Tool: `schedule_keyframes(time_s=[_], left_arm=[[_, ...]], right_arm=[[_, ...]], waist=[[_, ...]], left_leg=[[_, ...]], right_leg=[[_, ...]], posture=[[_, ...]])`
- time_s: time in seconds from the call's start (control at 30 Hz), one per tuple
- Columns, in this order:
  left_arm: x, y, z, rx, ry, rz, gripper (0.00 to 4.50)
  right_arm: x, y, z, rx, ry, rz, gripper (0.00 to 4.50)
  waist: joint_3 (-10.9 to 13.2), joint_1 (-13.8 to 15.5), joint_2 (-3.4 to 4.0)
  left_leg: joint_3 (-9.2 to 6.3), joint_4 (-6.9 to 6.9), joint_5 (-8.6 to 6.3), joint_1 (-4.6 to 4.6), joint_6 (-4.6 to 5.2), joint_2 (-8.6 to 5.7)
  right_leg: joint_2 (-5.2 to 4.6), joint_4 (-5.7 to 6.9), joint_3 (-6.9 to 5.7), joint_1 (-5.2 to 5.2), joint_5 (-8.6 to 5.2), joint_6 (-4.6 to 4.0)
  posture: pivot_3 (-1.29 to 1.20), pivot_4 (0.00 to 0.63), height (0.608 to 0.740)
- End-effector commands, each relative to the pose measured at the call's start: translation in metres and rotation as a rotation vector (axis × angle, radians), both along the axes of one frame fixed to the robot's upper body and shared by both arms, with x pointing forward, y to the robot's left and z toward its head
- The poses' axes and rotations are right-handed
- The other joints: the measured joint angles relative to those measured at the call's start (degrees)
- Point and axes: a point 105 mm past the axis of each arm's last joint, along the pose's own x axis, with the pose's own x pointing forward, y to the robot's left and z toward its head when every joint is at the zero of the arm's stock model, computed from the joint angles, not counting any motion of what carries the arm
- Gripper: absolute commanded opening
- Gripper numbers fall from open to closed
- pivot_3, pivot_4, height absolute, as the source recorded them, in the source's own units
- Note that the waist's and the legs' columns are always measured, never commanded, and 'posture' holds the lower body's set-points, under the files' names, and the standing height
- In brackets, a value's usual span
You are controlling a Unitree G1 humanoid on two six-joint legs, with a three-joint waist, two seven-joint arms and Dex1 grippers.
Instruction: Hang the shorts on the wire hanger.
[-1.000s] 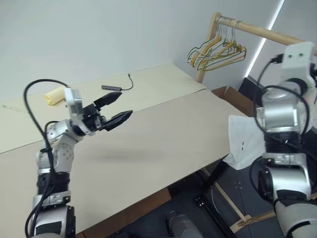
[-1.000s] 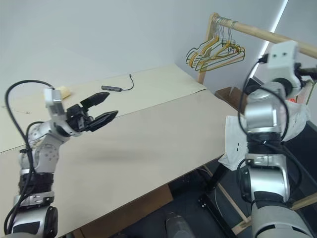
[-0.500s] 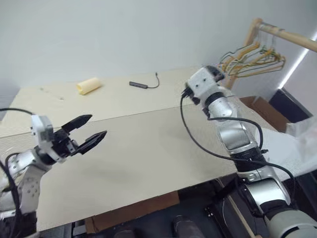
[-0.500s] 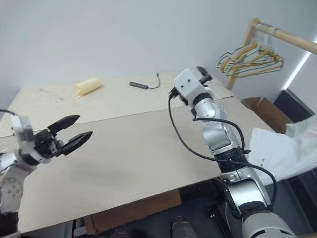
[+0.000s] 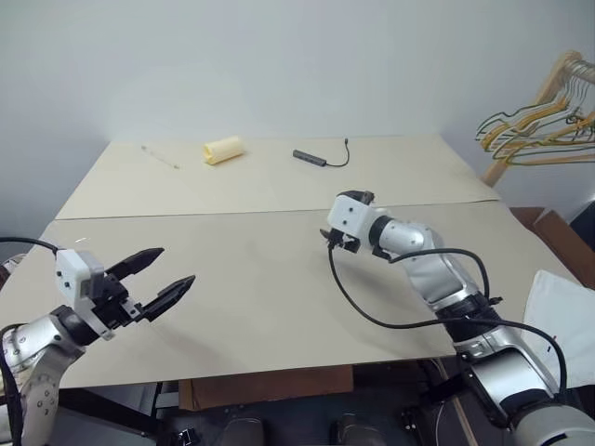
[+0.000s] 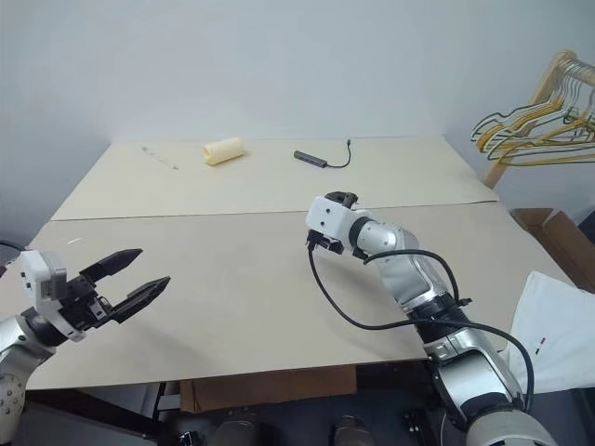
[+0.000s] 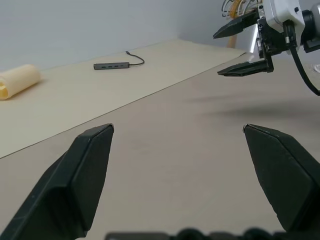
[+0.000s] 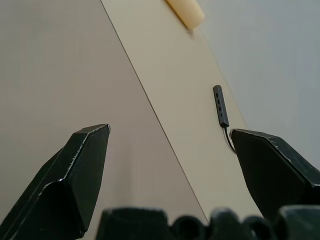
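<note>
Both claws — left claw (image 5: 158,279), right claw (image 7: 242,47) — gape empty; the shorts (image 6: 558,325), lower right, look floppy — pinch that waistband.

No legible text, labels, numbers — none anywhere.

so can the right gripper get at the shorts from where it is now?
Probably not directly. The right gripper hangs open over mid-table, while the shorts lie off the table's right edge, behind that arm's elbow; it would have to swing back.
</note>
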Motion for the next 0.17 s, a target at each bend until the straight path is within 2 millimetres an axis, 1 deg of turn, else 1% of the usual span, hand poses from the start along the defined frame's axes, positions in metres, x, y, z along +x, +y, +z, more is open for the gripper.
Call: schedule_keyframes(time_s=[0.03,0.17], left_arm=[[-0.0007,-0.0052,0.0090,0.019,-0.048,-0.013,4.50],[0.0021,-0.0065,0.0073,0.029,-0.041,-0.013,4.50]], right_arm=[[0.0040,0.0029,0.0187,0.000,-0.086,0.004,4.47],[0.0035,0.0050,0.0173,0.012,-0.079,0.010,4.47]], waist=[[0.0,0.2,0.00],[0.0,0.5,0.00]], left_leg=[[-0.01,0.00,0.00,-0.06,0.00,0.00],[-0.01,0.00,0.00,-0.16,-0.01,-0.01]], right_leg=[[0.01,-0.01,-0.02,-0.03,0.08,0.14],[0.00,-0.09,-0.04,-0.06,0.11,0.18]], posture=[[0.24,0.000,0.740],[0.24,0.000,0.740]])
